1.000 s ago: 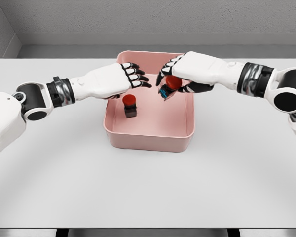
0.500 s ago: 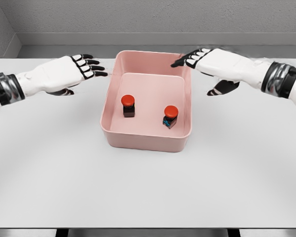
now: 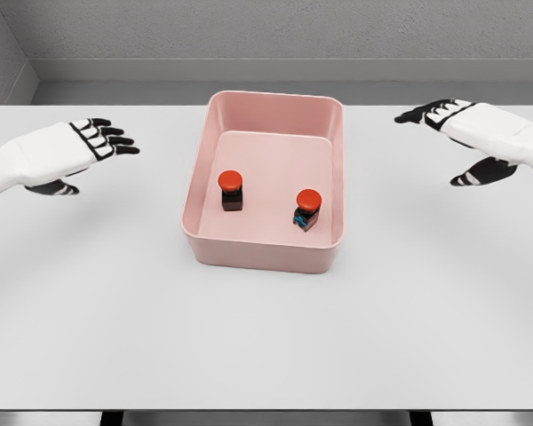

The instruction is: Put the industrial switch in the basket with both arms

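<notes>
Since only the head view is available, all notes come from it: both switches sit inside the pink basket (image 3: 265, 244), on its floor, neither in a hand. Left switch (image 3: 232, 191) stands upright with its red cap up, black body below, toward the basket's left wall; right switch (image 3: 306, 209) stands just beside the right wall, red cap up, slightly tilted, with a blue-green mark on its dark body. The two are apart, not touching. Left hand (image 3: 58, 153) hovers over the table (image 3: 266, 337) well to the left of the basket, fingers spread and relaxed, grasping nothing; the left switch lies to its right and a little nearer the camera. Right hand (image 3: 484, 133) hovers well to the right of the basket, fingers likewise loose and empty; the right switch lies to its left and lower in frame. Each hand is nearer its own-side switch, with the basket wall between. Judgement: placement looks complete, nothing blocks a retreat outward.
</notes>
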